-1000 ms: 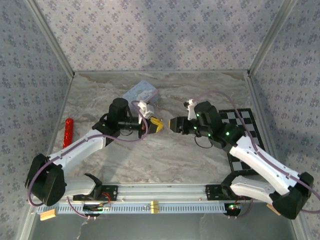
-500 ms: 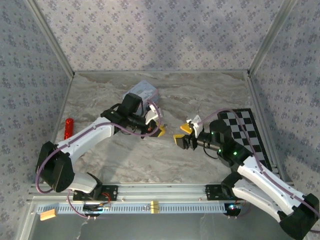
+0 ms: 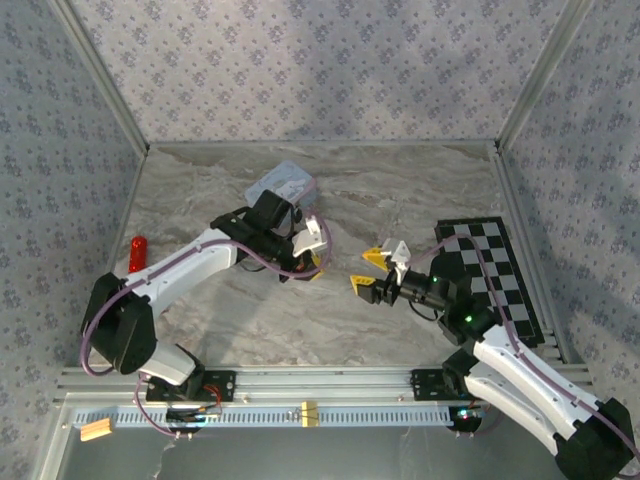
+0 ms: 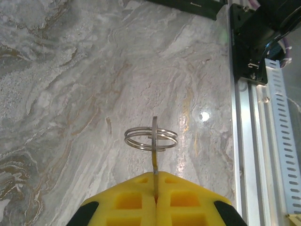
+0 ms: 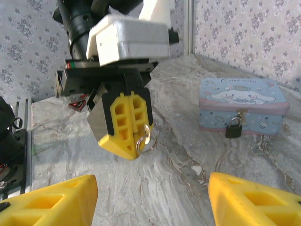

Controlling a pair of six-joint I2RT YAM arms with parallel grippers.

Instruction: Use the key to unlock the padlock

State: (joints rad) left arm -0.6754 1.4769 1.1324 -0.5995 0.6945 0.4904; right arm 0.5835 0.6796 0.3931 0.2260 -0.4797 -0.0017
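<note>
The key [image 4: 154,157] is a thin metal blade with a wire ring [image 4: 151,139] through it, pinched edge-on between the yellow fingertips of my left gripper [image 4: 155,178], which is shut on it. In the right wrist view the left gripper [image 5: 126,123] hangs well above the marble with the ring [image 5: 146,141] dangling at its tip. The padlock [image 5: 233,128], small and dark, hangs from the clasp of the pastel cartoon tin [image 5: 242,103]. My right gripper [image 5: 151,205] stands open a short way in front of the left gripper [image 3: 314,268], nothing between its fingers [image 5: 51,202].
The tin [image 3: 283,185] sits at the back centre of the marble table, partly behind the left arm. A red cylinder [image 3: 137,262] lies near the left wall. A checkerboard mat [image 3: 495,270] lies at the right. An aluminium rail [image 3: 330,385] runs along the near edge.
The right gripper has pulled back from the left gripper toward the near right and opened wider. The left arm has shifted a little, still holding the key.
</note>
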